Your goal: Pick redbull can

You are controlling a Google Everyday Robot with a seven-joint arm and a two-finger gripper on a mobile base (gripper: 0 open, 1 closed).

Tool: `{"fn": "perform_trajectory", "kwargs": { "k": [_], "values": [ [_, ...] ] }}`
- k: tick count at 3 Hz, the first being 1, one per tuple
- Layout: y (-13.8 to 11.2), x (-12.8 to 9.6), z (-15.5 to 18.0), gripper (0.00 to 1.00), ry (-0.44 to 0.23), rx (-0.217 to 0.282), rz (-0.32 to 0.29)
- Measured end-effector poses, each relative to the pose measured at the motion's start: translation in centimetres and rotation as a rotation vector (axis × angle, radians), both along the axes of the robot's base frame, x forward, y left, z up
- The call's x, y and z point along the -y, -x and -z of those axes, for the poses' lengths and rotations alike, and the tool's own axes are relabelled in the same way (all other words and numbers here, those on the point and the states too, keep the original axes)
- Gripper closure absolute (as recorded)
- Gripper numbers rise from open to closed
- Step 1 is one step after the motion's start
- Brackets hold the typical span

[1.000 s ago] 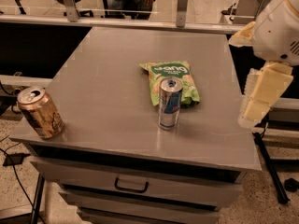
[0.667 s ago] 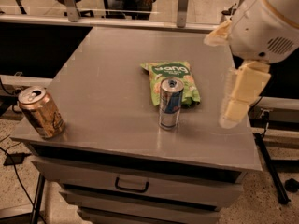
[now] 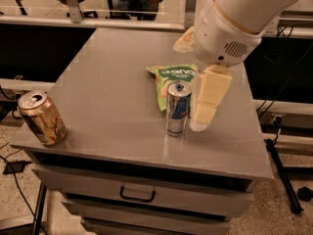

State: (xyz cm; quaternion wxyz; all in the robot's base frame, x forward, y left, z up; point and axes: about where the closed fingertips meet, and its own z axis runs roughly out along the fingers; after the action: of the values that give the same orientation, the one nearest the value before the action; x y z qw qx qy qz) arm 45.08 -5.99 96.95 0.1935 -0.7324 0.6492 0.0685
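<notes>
On grey cabinet top (image 3: 107,92): redbull can (image 3: 178,109) upright, gripper (image 3: 208,99) just right, open; green bag (image 3: 168,77) behind, lettering illegible.

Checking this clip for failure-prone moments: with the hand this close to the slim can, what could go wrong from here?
1. The hand hangs just right of the redbull can, very near its side. The can is tall, slim and upright, so a sideways bump might tip it.
2. The green snack bag lies directly behind the can, a small gap away. A grasp reaching too deep could catch or drag the bag as well.
</notes>
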Motion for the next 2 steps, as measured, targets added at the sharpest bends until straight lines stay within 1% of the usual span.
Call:
{"fn": "perform_trajectory", "kwargs": {
  "k": [1, 2],
  "values": [
    [-1.6, -1.4, 1.3, 0.0, -0.001, -0.016, 0.0],
    [-2.6, -2.2, 2.3, 0.0, -0.002, -0.029, 0.004]
  ]
}}
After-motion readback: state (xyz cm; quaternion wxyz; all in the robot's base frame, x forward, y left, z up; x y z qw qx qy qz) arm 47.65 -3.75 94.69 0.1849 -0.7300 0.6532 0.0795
